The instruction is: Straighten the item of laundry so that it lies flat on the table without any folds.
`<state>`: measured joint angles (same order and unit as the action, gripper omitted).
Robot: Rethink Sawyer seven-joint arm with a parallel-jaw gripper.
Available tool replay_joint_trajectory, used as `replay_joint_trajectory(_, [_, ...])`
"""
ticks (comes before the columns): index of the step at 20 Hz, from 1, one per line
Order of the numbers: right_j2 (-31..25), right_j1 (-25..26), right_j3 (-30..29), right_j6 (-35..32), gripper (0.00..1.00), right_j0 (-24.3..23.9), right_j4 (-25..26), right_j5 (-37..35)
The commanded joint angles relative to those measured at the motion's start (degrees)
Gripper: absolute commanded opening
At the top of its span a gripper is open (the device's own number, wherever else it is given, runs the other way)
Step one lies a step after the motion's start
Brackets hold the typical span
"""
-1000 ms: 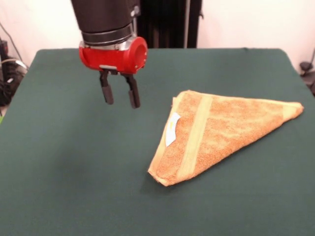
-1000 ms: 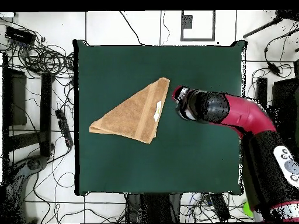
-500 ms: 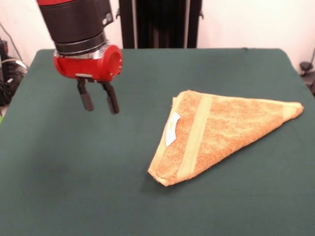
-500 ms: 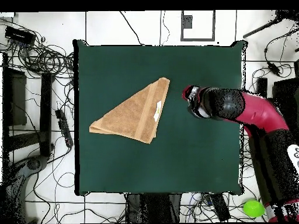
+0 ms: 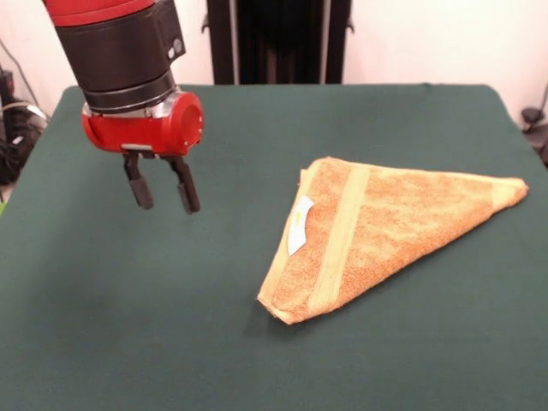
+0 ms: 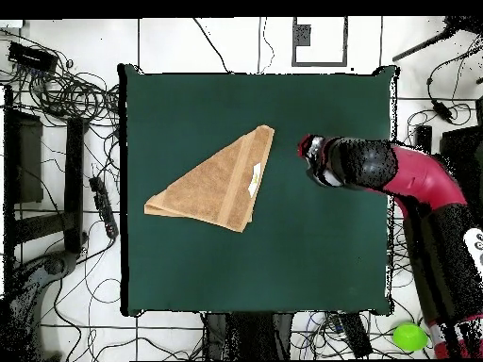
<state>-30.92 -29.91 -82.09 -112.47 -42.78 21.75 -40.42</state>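
The towel (image 5: pixel 381 231) lies folded into a triangle (white label showing) on the worktop (image 5: pixel 128 325). The hand (image 5: pixel 162 194) hangs well to one side, fingers apart, empty.

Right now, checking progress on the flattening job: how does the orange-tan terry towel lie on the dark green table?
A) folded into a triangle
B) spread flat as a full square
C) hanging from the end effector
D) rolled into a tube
A: the orange-tan terry towel forms a folded triangle on the dark green table, clear of the end effector.
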Motion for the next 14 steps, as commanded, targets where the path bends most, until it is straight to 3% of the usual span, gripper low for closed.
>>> replay_joint_trajectory(1, [-7.05, 0.64, -0.82, 14.26, 1.0, 1.58, 0.39, -5.85])
replay_joint_trajectory(8, [-15.29, 3.4, -5.99, 12.11, 1.0, -3.56, -9.75, -11.06])
replay_joint_trajectory(11, [-18.88, 5.89, -6.83, 14.21, 1.0, -6.41, -12.97, -14.45])
replay_joint_trajectory(14, [-19.42, 8.05, -5.69, 17.18, 1.0, -7.47, -11.74, -14.76])
